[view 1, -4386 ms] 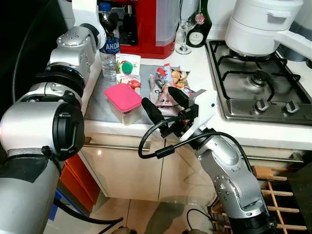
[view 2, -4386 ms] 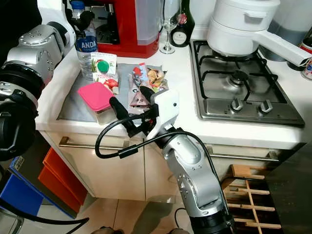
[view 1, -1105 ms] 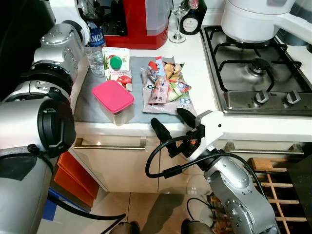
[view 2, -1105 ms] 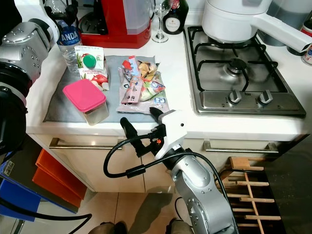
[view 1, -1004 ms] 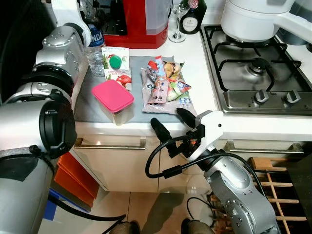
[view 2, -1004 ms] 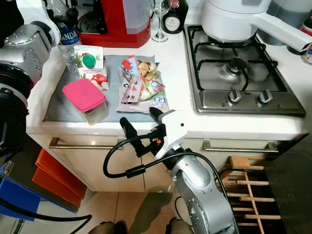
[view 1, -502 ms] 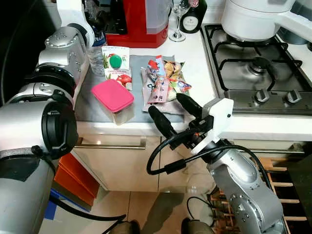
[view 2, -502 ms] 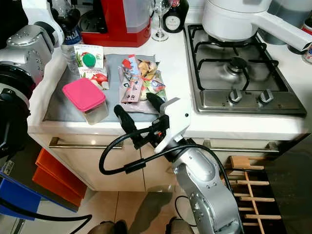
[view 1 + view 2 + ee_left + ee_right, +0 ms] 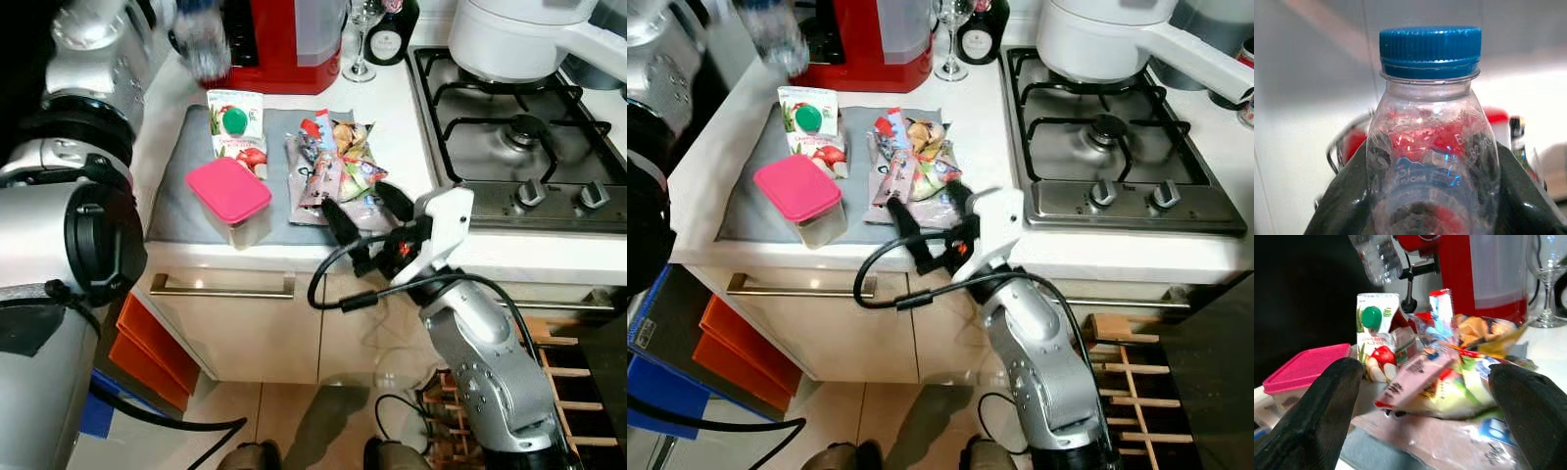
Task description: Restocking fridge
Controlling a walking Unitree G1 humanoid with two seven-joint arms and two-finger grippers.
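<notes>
The right gripper [image 9: 368,209] hangs spread, empty, over the snack packets [image 9: 333,164]. Beyond lie the pink-lidded tub [image 9: 229,190] and juice carton [image 9: 235,124]. Farthest, the left gripper [image 9: 1431,215] clamps the water bottle [image 9: 1432,147] (lifted, blurred). Everything else awaits restocking.

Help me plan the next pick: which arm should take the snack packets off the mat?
Right. The right gripper is open at the counter edge, facing the snack packets. The left gripper is shut on the water bottle, lifted off beyond the mat.
</notes>
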